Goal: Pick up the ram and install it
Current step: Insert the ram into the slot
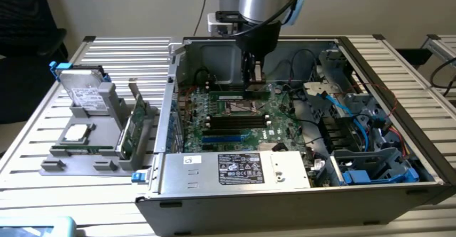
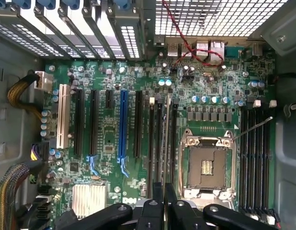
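Install step: in the exterior view's upper middle, the black two-fingered gripper [image 1: 253, 81] pinches the long thin green circuit-board ram [image 2: 166, 143] above the long black motherboard slots [image 2: 152, 139]. Seating likely demands exact slot alignment.

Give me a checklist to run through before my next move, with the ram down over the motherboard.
1. Grip: ok. The pincer is shut on the ram, which is held edge-on.
2. Alignment: ok. The ram runs parallel to the long black slots beside it.
3. Ram seated in a slot: cannot tell. Its depth does not show.
4. Slot end latches open: cannot tell.
5. Ram apart from the CPU socket: ok. The socket lies off to one side.
6. Loose wiring: ok. The red cable lies by the rear ports, away from the ram.
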`<state>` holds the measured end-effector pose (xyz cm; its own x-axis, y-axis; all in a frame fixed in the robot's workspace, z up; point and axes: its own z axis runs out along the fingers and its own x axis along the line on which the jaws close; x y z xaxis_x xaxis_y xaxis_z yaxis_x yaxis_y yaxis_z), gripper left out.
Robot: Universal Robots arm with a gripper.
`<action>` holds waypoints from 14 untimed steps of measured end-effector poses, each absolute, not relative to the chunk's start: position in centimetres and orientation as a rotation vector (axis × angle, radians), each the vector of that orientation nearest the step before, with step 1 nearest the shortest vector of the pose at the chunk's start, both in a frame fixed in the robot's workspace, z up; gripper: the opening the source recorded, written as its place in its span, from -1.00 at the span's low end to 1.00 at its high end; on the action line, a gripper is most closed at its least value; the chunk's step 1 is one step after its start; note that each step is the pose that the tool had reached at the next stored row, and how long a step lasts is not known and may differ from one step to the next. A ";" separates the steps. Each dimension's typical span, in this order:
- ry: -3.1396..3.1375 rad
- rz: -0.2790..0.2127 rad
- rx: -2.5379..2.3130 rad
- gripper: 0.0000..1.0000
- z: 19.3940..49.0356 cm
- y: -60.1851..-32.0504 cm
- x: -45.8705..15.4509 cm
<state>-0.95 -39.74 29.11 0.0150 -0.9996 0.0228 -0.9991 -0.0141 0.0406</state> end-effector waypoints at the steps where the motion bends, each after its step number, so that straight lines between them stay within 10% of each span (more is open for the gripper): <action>1: -2.173 -0.019 2.206 -0.73 28.9 -39.7 -0.9; 14: -2.171 -0.014 2.204 -0.73 27.7 -39.7 -0.9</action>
